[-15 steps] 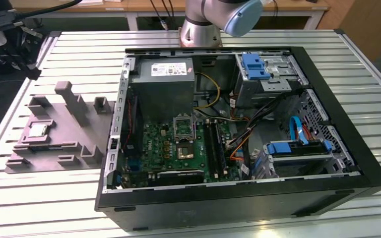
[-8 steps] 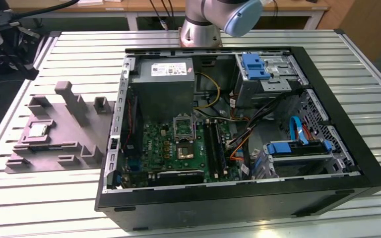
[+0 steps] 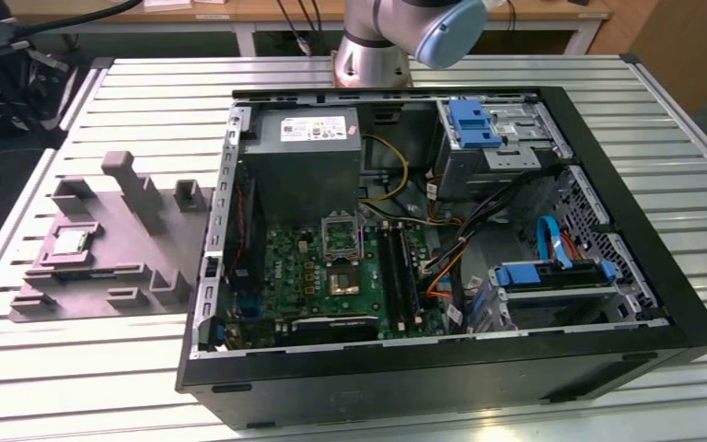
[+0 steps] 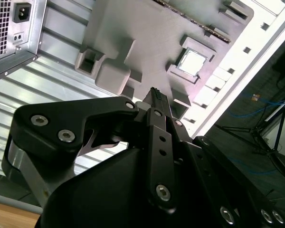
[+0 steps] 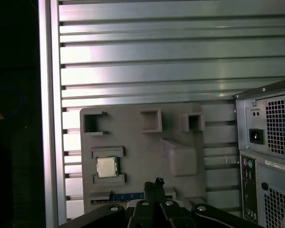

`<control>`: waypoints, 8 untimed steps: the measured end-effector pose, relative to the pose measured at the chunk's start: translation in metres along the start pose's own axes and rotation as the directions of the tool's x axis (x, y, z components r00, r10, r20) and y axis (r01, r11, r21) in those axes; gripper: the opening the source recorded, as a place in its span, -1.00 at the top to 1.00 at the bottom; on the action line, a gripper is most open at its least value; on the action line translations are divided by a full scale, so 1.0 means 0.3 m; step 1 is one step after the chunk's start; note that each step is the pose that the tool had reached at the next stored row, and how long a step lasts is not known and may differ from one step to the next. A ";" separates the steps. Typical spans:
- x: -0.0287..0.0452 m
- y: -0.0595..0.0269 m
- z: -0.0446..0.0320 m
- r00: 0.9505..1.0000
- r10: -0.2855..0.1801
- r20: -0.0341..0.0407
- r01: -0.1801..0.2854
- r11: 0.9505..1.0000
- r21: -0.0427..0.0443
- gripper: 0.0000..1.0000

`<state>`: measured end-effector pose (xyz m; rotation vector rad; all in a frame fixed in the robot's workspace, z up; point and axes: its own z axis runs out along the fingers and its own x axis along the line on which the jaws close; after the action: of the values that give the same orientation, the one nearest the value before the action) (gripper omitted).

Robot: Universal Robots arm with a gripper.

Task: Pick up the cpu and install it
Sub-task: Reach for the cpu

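The cpu [image 3: 69,241] is a small silvery square chip. It lies flat in a recess of the grey plastic tray [image 3: 108,272], on the slatted table at the exterior view's left of the computer case. Both wrist views look down on it: cpu [image 4: 191,62] [image 5: 106,166] between two raised brackets of the tray [image 4: 147,33] [image 5: 142,147]. My gripper [image 4: 155,91] [image 5: 155,183] hangs well above the tray, a little to one side of the chip. Its dark fingers are shut together with nothing between them.
The open black computer case [image 3: 648,276] holds the green motherboard [image 3: 317,285] with its metal-framed socket [image 3: 341,230], a grey power supply box [image 3: 305,152], cables and blue drive brackets. The case's rear panel [image 5: 266,156] stands beside the tray. The arm's base [image 3: 372,55] is at the table's far side.
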<state>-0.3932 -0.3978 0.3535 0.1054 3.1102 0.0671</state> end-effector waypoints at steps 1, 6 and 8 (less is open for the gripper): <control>0.002 0.000 0.000 1.000 0.000 0.000 0.000 1.000 0.000 0.79; 0.011 -0.001 0.000 1.000 0.000 0.000 0.000 1.000 0.000 0.79; 0.014 -0.001 0.000 1.000 0.000 0.000 0.000 1.000 0.000 0.79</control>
<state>-0.3974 -0.3978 0.3533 0.1052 3.1102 0.0671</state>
